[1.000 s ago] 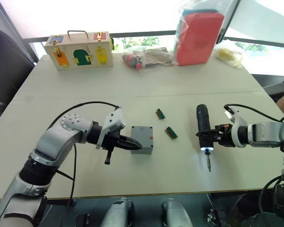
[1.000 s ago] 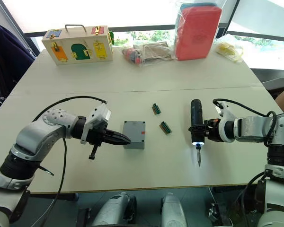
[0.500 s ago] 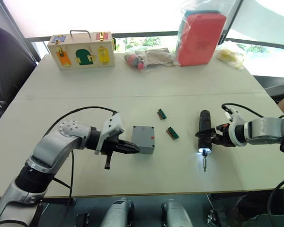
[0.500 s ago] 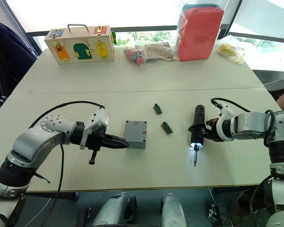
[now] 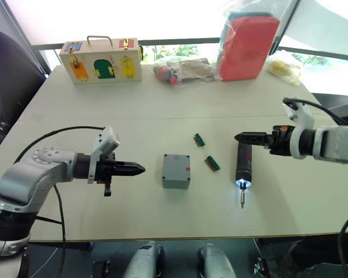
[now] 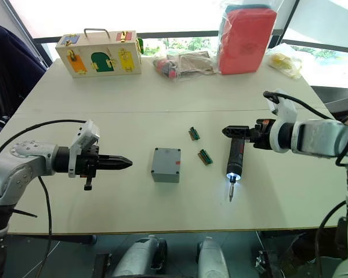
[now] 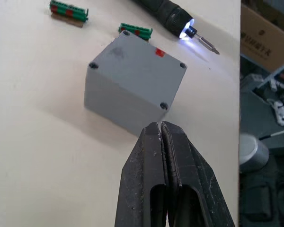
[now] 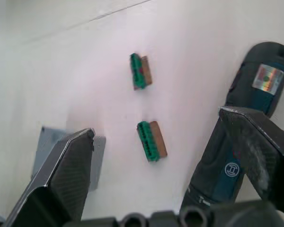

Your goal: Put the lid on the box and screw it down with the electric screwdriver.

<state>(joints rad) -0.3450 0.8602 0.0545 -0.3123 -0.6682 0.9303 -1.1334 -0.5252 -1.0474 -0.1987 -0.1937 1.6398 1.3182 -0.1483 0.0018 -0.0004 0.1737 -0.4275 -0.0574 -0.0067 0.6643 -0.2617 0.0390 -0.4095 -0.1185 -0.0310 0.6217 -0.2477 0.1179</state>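
The grey box (image 5: 175, 176) stands mid-table with the lid (image 7: 137, 54) sitting on top, its red mark and corner screw holes showing. My left gripper (image 5: 140, 169) is shut and empty, pointing at the box from the left with a short gap between them. The electric screwdriver (image 5: 243, 162) lies flat on the table to the right of the box, with its tip light lit and its bit toward the front edge. My right gripper (image 5: 239, 138) hovers open over the screwdriver's rear end, not holding it.
Two green bit strips (image 5: 198, 139) (image 5: 211, 164) lie between the box and the screwdriver. At the far edge stand a wooden latch box (image 5: 101, 59), a bag of small items (image 5: 182, 69), a red case in plastic (image 5: 246, 37) and a yellowish bag (image 5: 283, 65).
My left gripper has drawn back to the left, away from the box. My right gripper has opened and let go of the screwdriver, which now lies on the table.
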